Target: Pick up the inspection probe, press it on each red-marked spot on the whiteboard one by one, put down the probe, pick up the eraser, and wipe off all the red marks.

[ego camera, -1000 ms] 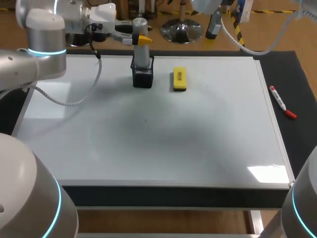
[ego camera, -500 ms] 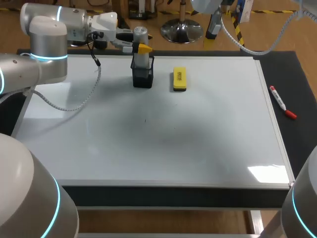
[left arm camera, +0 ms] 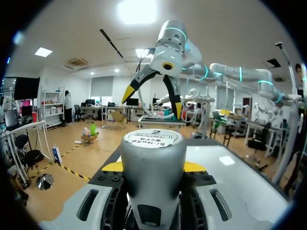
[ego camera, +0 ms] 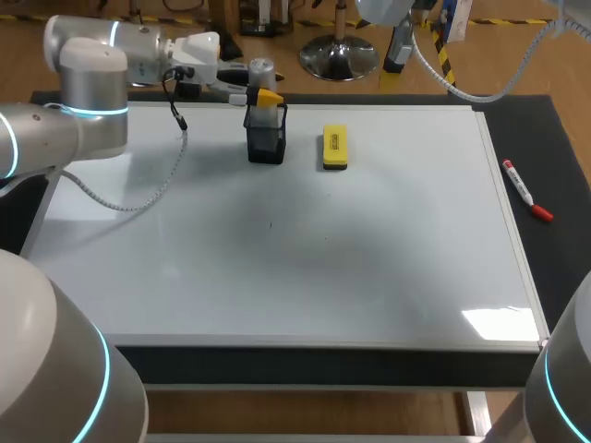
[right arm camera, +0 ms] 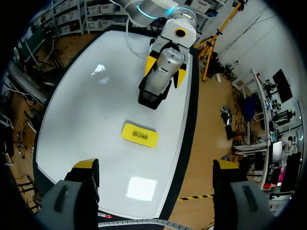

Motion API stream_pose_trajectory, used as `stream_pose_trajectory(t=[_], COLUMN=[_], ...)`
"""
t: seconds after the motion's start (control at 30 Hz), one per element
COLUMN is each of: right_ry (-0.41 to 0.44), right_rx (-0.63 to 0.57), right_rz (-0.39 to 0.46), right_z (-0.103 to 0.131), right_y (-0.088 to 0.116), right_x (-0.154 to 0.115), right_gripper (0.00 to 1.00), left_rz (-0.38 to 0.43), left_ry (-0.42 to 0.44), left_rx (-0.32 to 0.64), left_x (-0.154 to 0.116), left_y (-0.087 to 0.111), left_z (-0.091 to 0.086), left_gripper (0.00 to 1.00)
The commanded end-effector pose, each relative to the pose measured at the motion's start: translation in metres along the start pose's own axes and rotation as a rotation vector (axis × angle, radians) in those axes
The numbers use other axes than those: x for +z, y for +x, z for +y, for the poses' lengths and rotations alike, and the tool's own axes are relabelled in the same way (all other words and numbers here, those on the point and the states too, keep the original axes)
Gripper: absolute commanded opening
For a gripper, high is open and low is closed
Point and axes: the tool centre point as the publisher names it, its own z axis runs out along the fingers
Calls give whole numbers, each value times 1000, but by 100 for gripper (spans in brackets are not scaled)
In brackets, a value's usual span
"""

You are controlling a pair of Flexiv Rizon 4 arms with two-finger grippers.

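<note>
On the near and middle stretch of the whiteboard (ego camera: pixel 388 277) no red marks can be made out; only two faint dark specks are noted near the centre, too small to be classed. A red-capped marker (ego camera: pixel 526 190) is noted off the board's right edge, on the black mat. Farther back, the yellow eraser (ego camera: pixel 334 148) is seen lying flat on the board, apart from both arms, so the wiping step is judged not yet begun. Just beside it stands a black holder (ego camera: pixel 266 143), in which the inspection probe (ego camera: pixel 261 72) is seated upright with its grey top standing out. The left gripper (left arm camera: pixel 153 166) is placed at the probe near the far edge, its yellow tips seen flanking the grey body and apparently clamped on it from both sides. The right gripper (right arm camera: pixel 155 165) is held high above the table, its fingers spread wide with nothing between them. With the probe gripped but in its holder, and no marks legible, it cannot be told whether the pressing round is done or to come; putting down, eraser pickup and wiping are judged outstanding.
</note>
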Motion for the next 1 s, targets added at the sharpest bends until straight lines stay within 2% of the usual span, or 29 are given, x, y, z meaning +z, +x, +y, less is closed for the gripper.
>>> stream_pose_trajectory(t=[0.03,0.57,0.63,0.67,0.73,0.77,1.0], right_ry=[4,4,4,4,4,4,4], right_rx=[-2,-2,-2,-2,-2,-2,-2], right_rz=[2,2,2,2,2,2,2], right_z=[0,0,0,0,0,0,0], right_y=[0,0,0,0,0,0,0], right_x=[-1,-1,-1,-1,-1,-1,-1], right_gripper=[100,100,100,100,100,100,100], left_rz=[7,13,14,14,14,14,16], left_ry=[4,11,11,13,13,13,1], left_rx=[-3,-21,-22,-21,-20,-20,-8], left_x=[1,2,2,1,1,0,-4], left_y=[-4,-4,-4,-4,-3,-3,1], left_z=[3,12,13,13,13,13,12], left_gripper=[0,0,34,38,56,99,100])
